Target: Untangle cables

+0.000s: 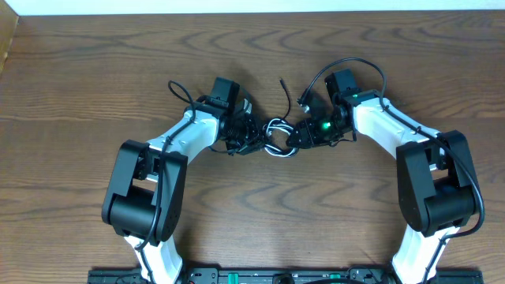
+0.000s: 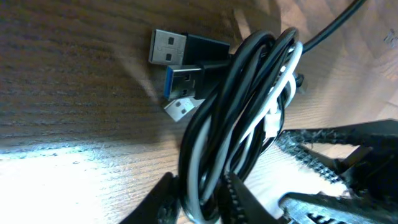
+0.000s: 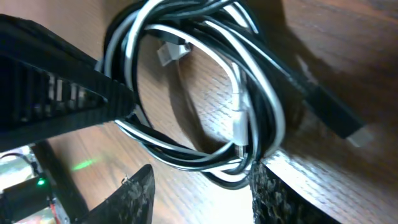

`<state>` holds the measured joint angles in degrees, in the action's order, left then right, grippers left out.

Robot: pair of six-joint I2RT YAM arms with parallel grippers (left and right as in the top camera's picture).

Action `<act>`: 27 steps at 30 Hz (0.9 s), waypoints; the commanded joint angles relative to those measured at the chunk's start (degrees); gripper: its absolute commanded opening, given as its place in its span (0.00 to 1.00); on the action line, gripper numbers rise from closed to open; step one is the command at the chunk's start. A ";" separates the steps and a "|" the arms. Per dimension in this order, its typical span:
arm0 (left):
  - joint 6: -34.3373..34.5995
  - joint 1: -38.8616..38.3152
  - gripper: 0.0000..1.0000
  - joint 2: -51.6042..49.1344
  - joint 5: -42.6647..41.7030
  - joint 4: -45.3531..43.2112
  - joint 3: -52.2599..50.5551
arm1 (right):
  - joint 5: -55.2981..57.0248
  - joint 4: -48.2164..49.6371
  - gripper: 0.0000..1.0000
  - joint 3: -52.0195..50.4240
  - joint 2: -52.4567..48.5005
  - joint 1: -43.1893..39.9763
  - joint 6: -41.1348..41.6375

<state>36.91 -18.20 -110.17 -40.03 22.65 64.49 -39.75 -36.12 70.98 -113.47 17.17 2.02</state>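
Though tangled, cables (image 2: pixel 249 93) pass between left gripper (image 2: pixel 200 196) fingers, closely flanked.

No legible text, label, brand, number on cables (image 2: pixel 249 93) or elsewhere.

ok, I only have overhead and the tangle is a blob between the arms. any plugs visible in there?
Observer: Left wrist shows three on the table beside the cables: a black plug, a blue plug and a small white plug.
Operator: Does left have a grip?
Observer: Looks so. The left gripper has its jaws against the bundle on both sides.
Operator: And right?
Observer: The right gripper has its jaws open, with the bottom of the loop between them.
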 commanded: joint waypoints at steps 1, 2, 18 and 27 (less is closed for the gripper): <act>-3.15 -0.17 0.20 -0.57 -0.50 0.15 -0.63 | -1.70 0.15 0.50 0.87 0.00 -0.33 -0.87; -4.66 -0.15 0.19 -0.57 -0.48 0.17 -0.63 | -0.92 0.31 0.52 0.87 0.00 -0.35 -0.87; -32.00 0.87 0.07 -0.55 -7.98 0.70 -0.37 | 11.13 1.55 0.66 0.85 -0.02 -0.20 -9.84; -31.98 2.25 0.08 -0.55 -24.85 -5.64 -0.37 | 11.17 3.58 0.58 0.48 -0.04 0.52 -9.79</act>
<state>7.05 -16.01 -110.17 -54.24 18.04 64.29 -29.36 -33.36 71.26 -113.49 16.99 -6.74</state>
